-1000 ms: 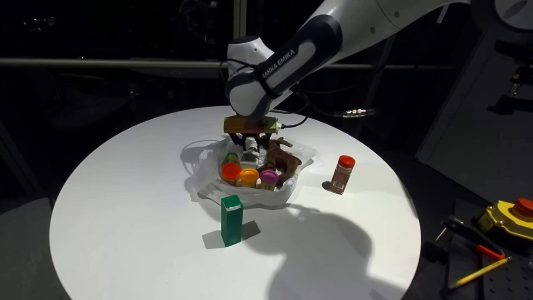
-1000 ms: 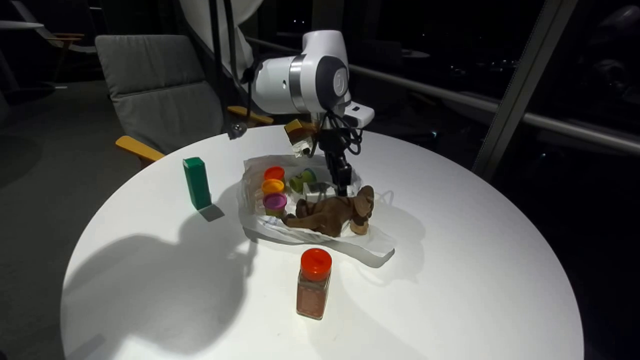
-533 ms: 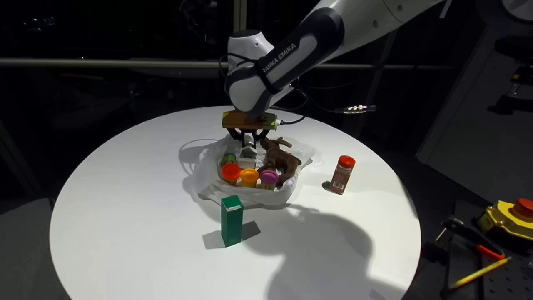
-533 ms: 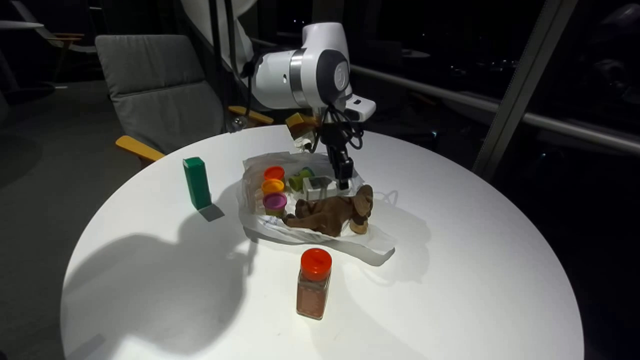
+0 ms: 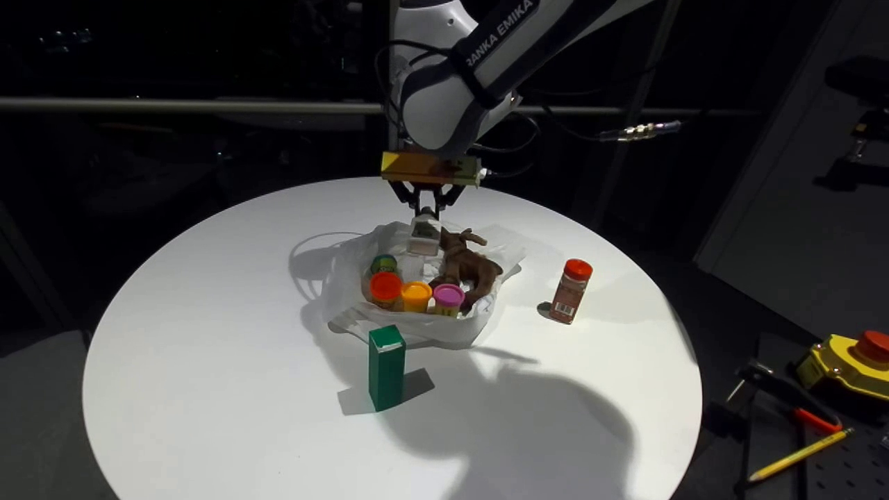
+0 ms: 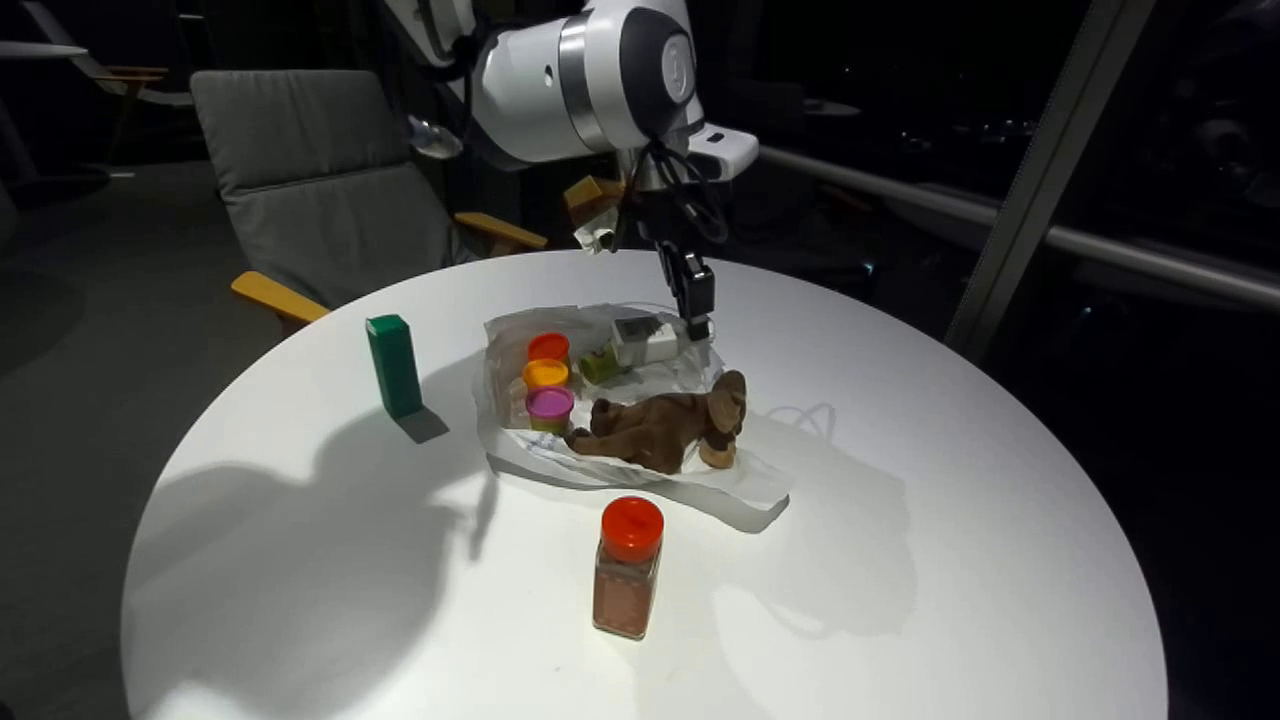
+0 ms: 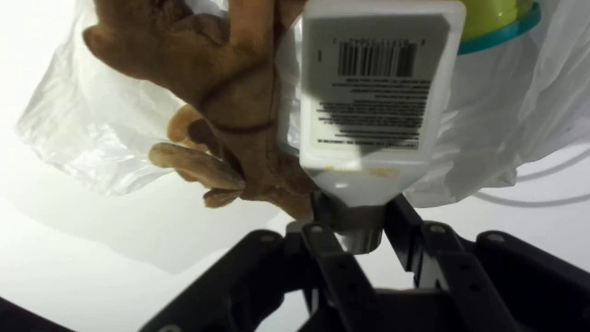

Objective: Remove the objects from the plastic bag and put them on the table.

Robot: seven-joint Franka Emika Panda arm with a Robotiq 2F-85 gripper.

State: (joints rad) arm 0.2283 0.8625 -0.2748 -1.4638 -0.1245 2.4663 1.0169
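tool [image 7: 359,216] tips-down w/ btl [image 7: 373,97] abv bag [image 7: 484,133]

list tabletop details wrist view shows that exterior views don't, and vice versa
Only the wrist view resolves the barcode on the white bottle. Only exterior views show the green box, red-capped jar, red tub lid, orange tub lid and purple tub lid. Shared: the gripper holding the bottle's narrow end, plush toy, green tub and plastic bag.
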